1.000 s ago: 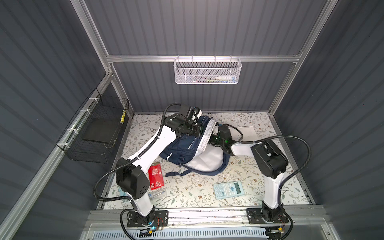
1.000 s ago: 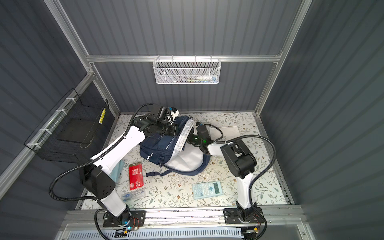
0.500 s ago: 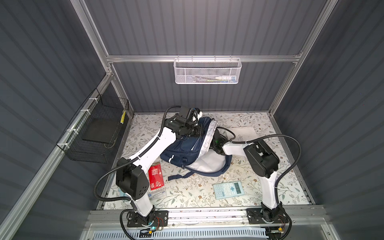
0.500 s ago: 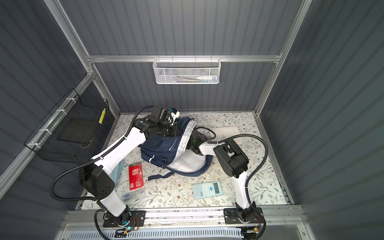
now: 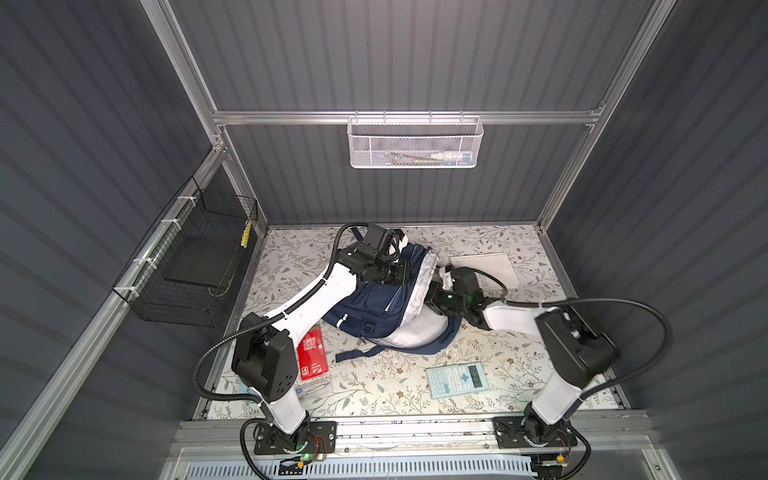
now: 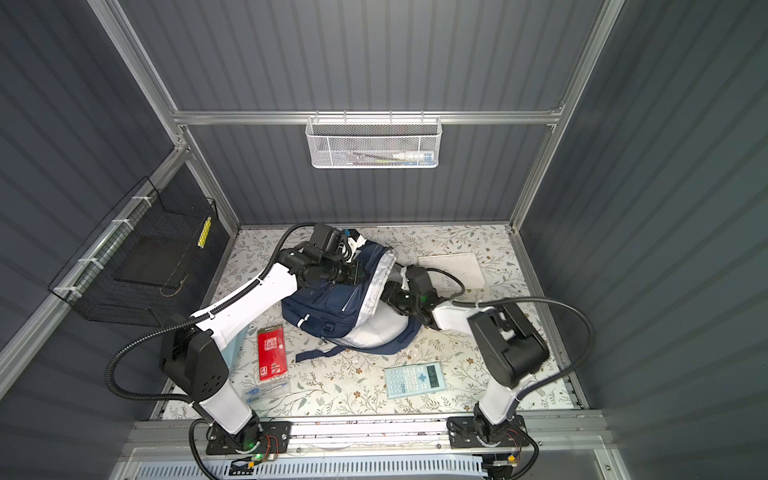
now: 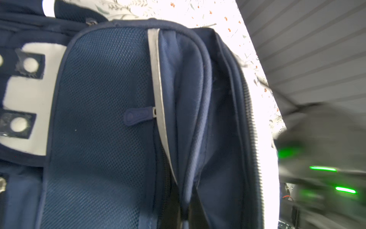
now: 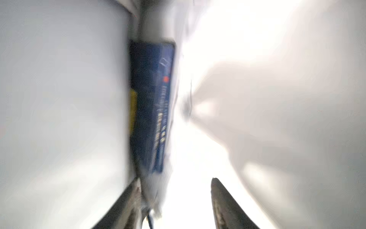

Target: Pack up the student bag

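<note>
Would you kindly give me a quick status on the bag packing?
Left hand shut on student bag rim. Right hand open in bag mouth, blue item ahead. Calculator, red packet on table. No obstruction seen.

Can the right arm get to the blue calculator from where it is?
Probably yes. The calculator lies bare on the table on that arm's side, nothing on it. But the right gripper is inside the bag, jaws apart, so it would have to back out first.

The right claw (image 8: 175,180) pushed deeper into the bag (image 5: 374,299), then eased back a little — its jaws, shut before, had sprung apart.
</note>
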Robot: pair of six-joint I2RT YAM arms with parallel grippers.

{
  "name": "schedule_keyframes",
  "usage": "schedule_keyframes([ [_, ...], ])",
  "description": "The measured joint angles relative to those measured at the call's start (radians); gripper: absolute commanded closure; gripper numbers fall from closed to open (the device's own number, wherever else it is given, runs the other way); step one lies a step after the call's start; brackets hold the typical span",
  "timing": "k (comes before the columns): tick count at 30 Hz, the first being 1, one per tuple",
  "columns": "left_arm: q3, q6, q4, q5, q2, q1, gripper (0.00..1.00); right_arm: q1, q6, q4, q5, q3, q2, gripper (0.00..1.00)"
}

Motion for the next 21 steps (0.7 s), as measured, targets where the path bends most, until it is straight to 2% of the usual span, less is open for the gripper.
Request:
schedule_keyframes([
  [2,-0.023,-0.006,0.012,0.000,0.000,0.000,0.74,-0.039,-0.031,-0.050,0.013,-0.051,-0.126,0.32],
  [6,-0.049,-0.024,0.032,-0.012,-0.005,0.000,0.44,-0.113,-0.079,-0.148,0.069,-0.134,-0.303,0.21],
  [8,-0.050,-0.030,0.048,-0.027,-0.009,0.000,0.20,-0.164,-0.109,-0.204,0.109,-0.171,-0.364,0.15],
  [10,-0.035,-0.021,0.058,-0.046,-0.009,-0.008,0.01,-0.220,-0.133,-0.242,0.159,-0.204,-0.407,0.13],
  [15,0.155,0.019,0.105,-0.049,0.093,-0.035,0.00,-0.368,-0.188,-0.291,0.215,-0.226,-0.418,0.11],
  [21,0.482,0.105,0.168,-0.004,0.428,-0.059,0.00,-0.511,-0.226,-0.302,0.208,-0.163,-0.278,0.10],
])
